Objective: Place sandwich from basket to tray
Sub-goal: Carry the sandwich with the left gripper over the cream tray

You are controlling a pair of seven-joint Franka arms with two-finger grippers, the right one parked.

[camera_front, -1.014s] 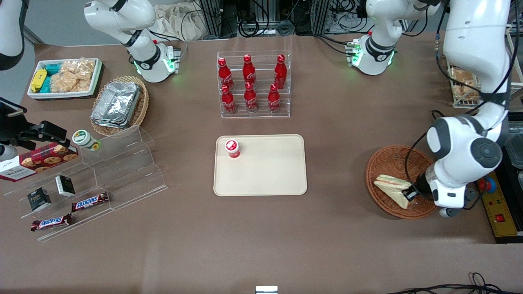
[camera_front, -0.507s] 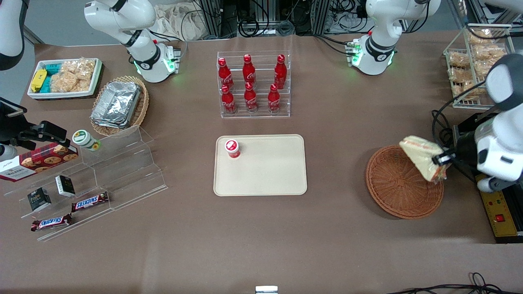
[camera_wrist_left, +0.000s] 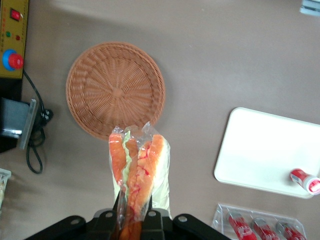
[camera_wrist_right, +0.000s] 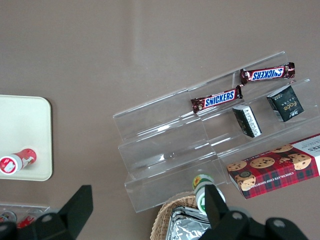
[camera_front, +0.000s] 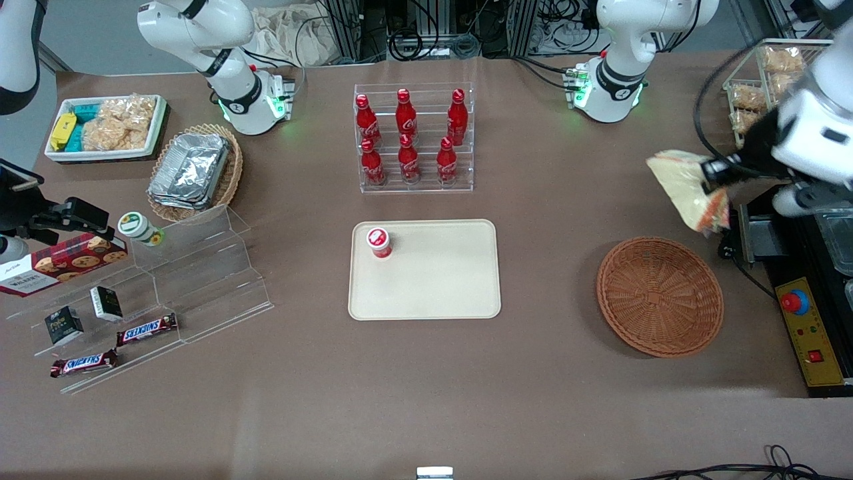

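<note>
Desk [camera_front: 426,373]: brown surface carrying every item listed below.
Tray [camera_front: 440,287]: cream rectangle at mid-desk, unchanged from half a second ago; holds only a small red-capped cup [camera_front: 379,242] near one corner.
Basket [camera_front: 660,296]: reddish-brown wicker round, toward the working arm's end of the desk; occupied a second ago, now emptied of the sandwich.
Bottle rack [camera_front: 413,137]: clear stand with six red bottles in white script, farther from the front camera than the tray; script too small to read with certainty.
Stepped stand [camera_front: 193,280]: clear acrylic tiers toward the parked arm's end; unmoved.
Sandwich [camera_front: 686,187]: wrapped wedge, raised well above the desk and clear of the basket; half a second ago just over the basket rim, now higher and farther from the front camera. In the left wrist view [camera_wrist_left: 137,175], red and green filling between pale bread under clear wrap.
Gripper [camera_front: 710,175]: pinching the sandwich at one end, fingers pressed against the wrap; lifted along with it since the earlier frames.
Cookie box [camera_wrist_right: 280,167]: red tartan carton with chocolate-chip cookies printed on it.
Chocolate bars [camera_wrist_right: 220,100]: two brown wrappers reading "SNICKERS".
Small dark boxes [camera_wrist_right: 285,103]: two; one reads "Fote".
</note>
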